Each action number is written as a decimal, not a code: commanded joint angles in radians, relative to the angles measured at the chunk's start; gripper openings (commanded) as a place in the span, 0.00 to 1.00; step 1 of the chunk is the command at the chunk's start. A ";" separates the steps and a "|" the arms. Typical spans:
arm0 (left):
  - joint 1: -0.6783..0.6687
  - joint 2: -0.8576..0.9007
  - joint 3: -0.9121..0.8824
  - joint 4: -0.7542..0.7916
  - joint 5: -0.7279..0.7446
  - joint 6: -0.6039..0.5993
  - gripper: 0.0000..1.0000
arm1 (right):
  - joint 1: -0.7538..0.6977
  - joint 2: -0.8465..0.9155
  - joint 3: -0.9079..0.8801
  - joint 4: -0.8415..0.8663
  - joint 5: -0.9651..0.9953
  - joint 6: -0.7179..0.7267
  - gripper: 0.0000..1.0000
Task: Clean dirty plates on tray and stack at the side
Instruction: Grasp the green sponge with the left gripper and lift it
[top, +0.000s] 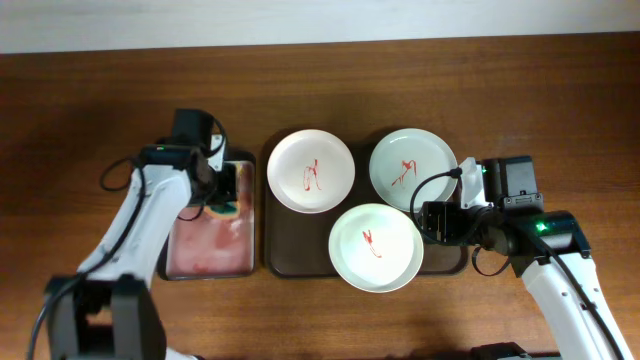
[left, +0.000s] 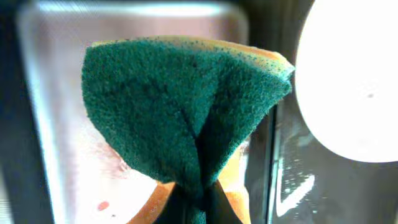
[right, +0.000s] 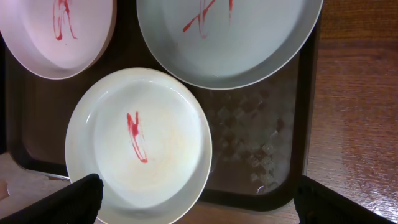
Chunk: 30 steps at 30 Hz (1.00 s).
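Three white plates with red smears lie on the dark brown tray (top: 290, 255): one at the back left (top: 311, 171), one at the back right (top: 414, 168), one at the front (top: 376, 247). My left gripper (top: 222, 195) is shut on a green and yellow sponge (left: 186, 106), pinched and folded, above the small metal tray (top: 205, 250). My right gripper (top: 432, 222) is open, hovering by the front plate's right rim. In the right wrist view the front plate (right: 138, 146) sits between the spread fingers (right: 196, 205).
The small metal tray holds pinkish stained water (left: 68, 155). Bare wooden table (top: 600, 130) lies right of the brown tray and at the back. The brown tray's right rim (right: 303, 124) shows in the right wrist view.
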 joint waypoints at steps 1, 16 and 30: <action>-0.003 -0.011 -0.002 -0.009 -0.004 -0.018 0.00 | -0.004 0.000 0.020 -0.001 -0.008 0.007 0.99; -0.005 0.069 -0.015 -0.202 -0.030 -0.203 0.00 | -0.004 0.000 0.020 -0.001 -0.008 0.007 0.99; -0.005 0.069 0.135 -0.559 0.013 -0.196 0.00 | -0.004 0.000 0.020 -0.008 -0.008 0.007 0.99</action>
